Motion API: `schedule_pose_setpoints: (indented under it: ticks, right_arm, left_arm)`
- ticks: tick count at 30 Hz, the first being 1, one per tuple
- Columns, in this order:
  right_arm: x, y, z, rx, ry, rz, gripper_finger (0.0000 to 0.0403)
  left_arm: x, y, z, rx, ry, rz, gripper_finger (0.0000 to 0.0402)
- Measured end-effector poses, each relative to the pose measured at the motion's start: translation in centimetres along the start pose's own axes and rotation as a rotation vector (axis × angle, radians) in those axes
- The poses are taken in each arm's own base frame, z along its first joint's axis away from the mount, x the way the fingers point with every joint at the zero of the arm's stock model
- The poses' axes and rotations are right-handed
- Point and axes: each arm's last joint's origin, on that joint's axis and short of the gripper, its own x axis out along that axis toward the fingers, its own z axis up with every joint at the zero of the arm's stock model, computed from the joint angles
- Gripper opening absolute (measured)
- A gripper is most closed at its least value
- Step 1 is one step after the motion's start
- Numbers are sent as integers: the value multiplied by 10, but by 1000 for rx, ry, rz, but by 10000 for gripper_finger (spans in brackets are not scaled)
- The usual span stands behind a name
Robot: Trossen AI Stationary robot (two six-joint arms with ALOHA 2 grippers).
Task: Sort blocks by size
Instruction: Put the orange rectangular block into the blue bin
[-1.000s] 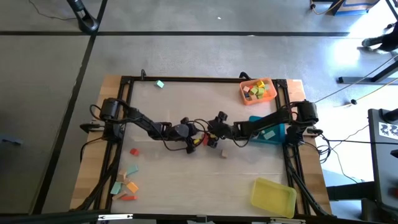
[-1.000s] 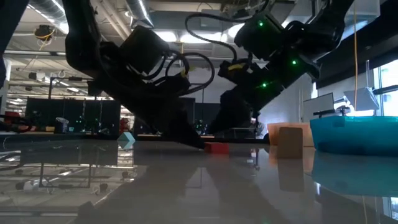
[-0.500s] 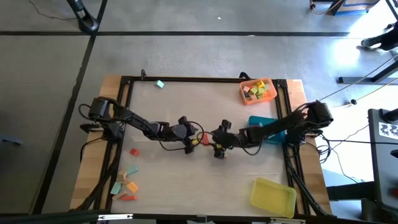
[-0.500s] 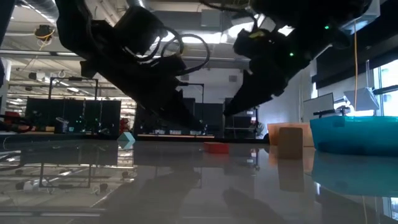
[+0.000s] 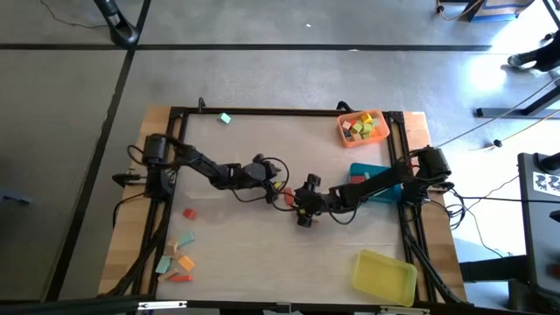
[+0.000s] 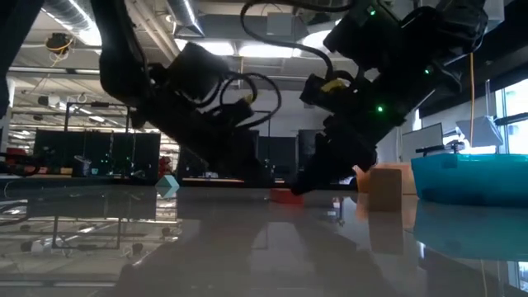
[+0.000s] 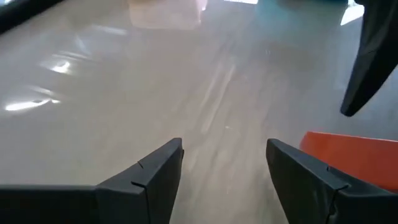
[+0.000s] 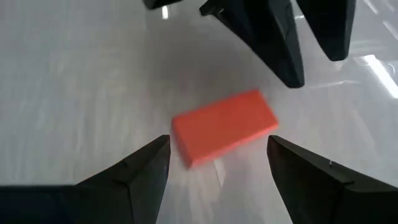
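Observation:
A red-orange bar block [image 5: 286,198] lies flat on the table's middle; it also shows in the low view [image 6: 287,195]. My right gripper [image 5: 297,205] is open and low. In its wrist view [image 8: 217,155] the block [image 8: 224,127] lies just ahead of its spread fingers. My left gripper [image 5: 276,189] is open on the block's left. In its wrist view [image 7: 224,155] the block [image 7: 351,155] sits beside the outer side of one finger; whether they touch, I cannot tell. A tan block [image 6: 384,188] stands near my right gripper.
An orange tray [image 5: 363,127] with several blocks stands at the far right, a blue tray [image 5: 378,180] at the right under my right arm, and a yellow tray [image 5: 385,276] at the near right. Several loose blocks [image 5: 178,262] lie near left, a teal one [image 5: 225,118] far left.
Both grippers rose clear of the red-orange block. My right gripper then moved toward the table's near edge and came down low beside the block. My left gripper drew back a little toward the far left. The block has stayed where it was.

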Motion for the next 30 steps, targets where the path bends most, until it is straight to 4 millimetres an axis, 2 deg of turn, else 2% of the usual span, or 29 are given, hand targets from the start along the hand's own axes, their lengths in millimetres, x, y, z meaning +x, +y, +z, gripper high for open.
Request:
schedule_pose_setpoints:
  ticks: [7, 17, 26, 30]
  right_arm:
    - [5, -8, 0, 8, 14, -4, 266]
    - [2, -13, -4, -32, 71, -64, 266]
    - [-20, -22, 3, -24, 100, -104, 266]
    - [-32, -23, 13, 35, 69, -15, 266]
  left_arm:
    - [13, -3, -8, 13, 22, -54, 221]
    - [6, -18, -14, 17, 101, -69, 221]
    - [-5, -27, -12, 14, 133, -97, 221]
    - [-17, -26, -4, 24, 172, -110, 221]
